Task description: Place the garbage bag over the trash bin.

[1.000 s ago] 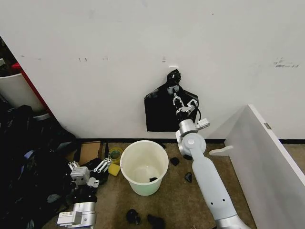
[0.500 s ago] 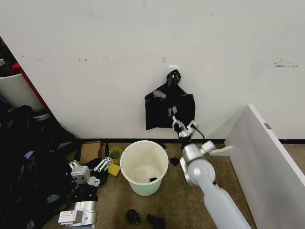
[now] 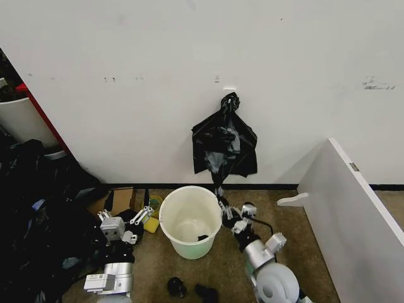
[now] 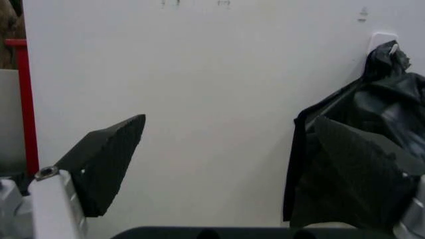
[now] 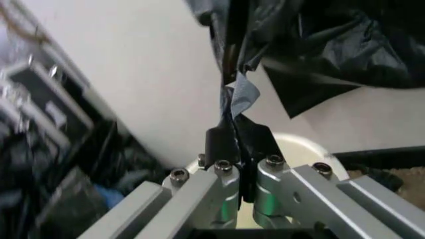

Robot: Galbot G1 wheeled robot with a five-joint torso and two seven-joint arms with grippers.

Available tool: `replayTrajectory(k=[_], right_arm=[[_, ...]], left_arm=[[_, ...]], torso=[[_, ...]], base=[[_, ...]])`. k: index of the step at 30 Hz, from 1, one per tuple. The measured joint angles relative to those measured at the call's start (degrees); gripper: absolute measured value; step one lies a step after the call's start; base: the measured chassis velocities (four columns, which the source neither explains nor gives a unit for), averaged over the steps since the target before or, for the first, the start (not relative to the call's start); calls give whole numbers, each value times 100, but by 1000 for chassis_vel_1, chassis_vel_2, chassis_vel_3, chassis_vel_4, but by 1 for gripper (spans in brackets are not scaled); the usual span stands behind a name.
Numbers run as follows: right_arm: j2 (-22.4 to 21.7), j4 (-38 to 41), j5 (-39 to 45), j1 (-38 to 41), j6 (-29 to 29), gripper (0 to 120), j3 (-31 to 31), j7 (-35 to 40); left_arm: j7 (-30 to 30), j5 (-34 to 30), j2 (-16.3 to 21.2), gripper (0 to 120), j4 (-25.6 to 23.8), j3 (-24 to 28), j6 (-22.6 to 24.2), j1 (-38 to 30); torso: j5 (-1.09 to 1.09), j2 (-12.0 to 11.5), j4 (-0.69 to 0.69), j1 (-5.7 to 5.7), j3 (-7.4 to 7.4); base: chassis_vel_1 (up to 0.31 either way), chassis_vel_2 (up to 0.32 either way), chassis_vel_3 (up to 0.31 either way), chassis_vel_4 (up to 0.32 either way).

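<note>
- One trash bin (image 3: 190, 220): round white pail standing upright on the floor (image 3: 227, 265) near the wall (image 3: 189, 63), mouth open, a small dark scrap lying inside at the bottom
- Bunch of flat black bags (image 3: 224, 146) hangs on the wall from one white hook (image 3: 228, 90), knotted at the top, above and slightly right of the bin
- One garbage bag (image 3: 219, 183): a thin twisted strand pulled down out of that bunch, running from the hanging bags to the right end effector (image 3: 232, 216)
- Right end effector sits low, just right of the bin rim, fingers pointing up toward the wall
- Right wrist view: right end effector (image 5: 237, 149) clamped tight on the garbage bag (image 5: 232, 99), black pads (image 5: 218, 143) pressed together with the plastic pinched between them; bin rim (image 5: 312, 149) visible behind
- Left end effector (image 3: 128, 222) raised above the floor left of the bin, next to the clutter
- Left wrist view: left end effector (image 4: 226, 169) spread wide, two dark pads (image 4: 109, 157) well apart, gripping nothing; it faces the wall, with the hanging bags (image 4: 362, 139) on their hook (image 4: 383, 40)
- Heap of dark bags (image 3: 38, 214) fills the floor on the left; one cardboard box (image 3: 118, 201) and one yellow item (image 3: 151, 223) between the heap and the bin
- Two small dark lumps (image 3: 176, 287) on the floor in front of the bin
- One larger white tub with a red edge (image 3: 22, 117) at far left
- One white panel (image 3: 353, 214) slants across the right side
</note>
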Motion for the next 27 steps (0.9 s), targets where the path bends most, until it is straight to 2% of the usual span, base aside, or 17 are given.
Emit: replayTrajectory(k=[2, 8, 12, 17, 20, 23, 24, 27], right_arm=[[-25, -95, -127, -20, 58, 0, -9, -177], [-52, -719, -856, -61, 431, 0, 85, -1428], [-30, -951, -1209, -54, 581, 0, 180, -1888], [42, -1177, -1616, -7, 726, 0, 292, -1948], [140, -1460, -2466, 82, 1164, 0, 593, -1957], [177, -1536, -2818, 104, 1462, 0, 778, -1964], [181, -1536, -2879, 104, 1550, 1, 831, -1974], [168, -1388, -2671, 58, 1846, 16, 1109, -2481]], left_arm=[[0, -26, 16, 100, -7, -8, 19, -8], [1, -165, 124, 100, -69, -94, 82, -38], [1, -219, 173, 100, -104, -125, 93, -36], [1, -259, 218, 100, -117, -135, 101, -43], [1, -273, 238, 100, -118, -135, 108, -58], [1, -275, 240, 100, -118, -123, 116, -70], [1, -275, 240, 100, -117, -118, 119, -74], [2, -272, 234, 100, -108, -82, 138, -106]], torso=[[0, 0, 0, 0, 0], [0, 0, 0, 0, 0], [-1, 0, 0, 0, 0], [0, 0, 0, 0, 0], [0, -1, 0, 0, 1], [1, -2, 0, 0, 1], [0, -2, 0, 0, 1], [0, -2, 0, 1, 1]], base=[[0, 0, 0, 0], [0, 0, 0, 0], [0, 0, 0, 0], [0, 0, 0, 0], [0, 0, 0, 0], [0, 0, 0, 0], [0, 0, 0, 0], [0, 0, 0, 0]])
